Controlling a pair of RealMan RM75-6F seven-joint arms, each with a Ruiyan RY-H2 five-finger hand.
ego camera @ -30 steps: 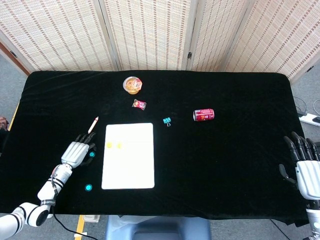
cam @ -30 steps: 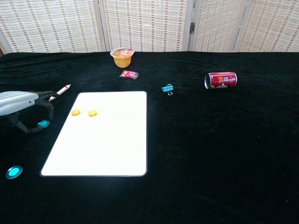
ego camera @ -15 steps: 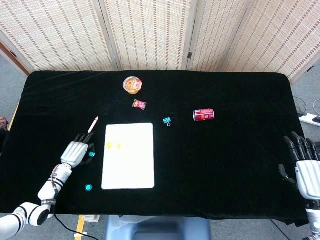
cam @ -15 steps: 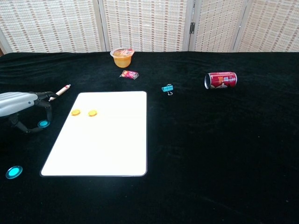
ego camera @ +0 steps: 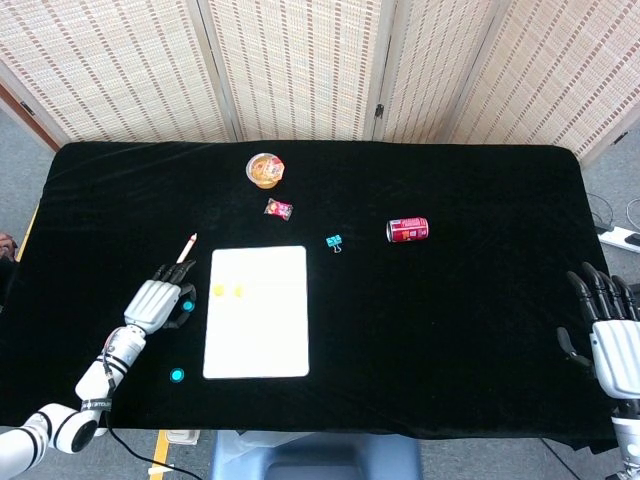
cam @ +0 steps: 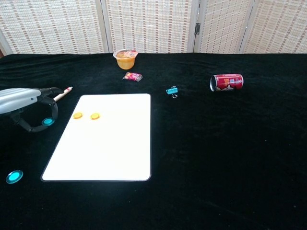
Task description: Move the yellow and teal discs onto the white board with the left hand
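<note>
- The left hand (cam: 21, 99) hangs left of the board (cam: 103, 143), one disc (cam: 48, 121) between its fingertips (cam: 53, 108) and thumb.
- A pencil (cam: 63, 93) lies just beyond the fingertips.
- Two discs (cam: 86, 116) sit on the board, right of the fingertips.
- Another disc (cam: 14, 177) lies nearer the table's front edge than the fingers.
- The right hand (ego camera: 612, 330) sits at the far right edge.

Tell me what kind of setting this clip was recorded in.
Probably a lab or staged demo area: a table draped in black cloth, woven folding screens as backdrop, and a power strip on the grey floor.
</note>
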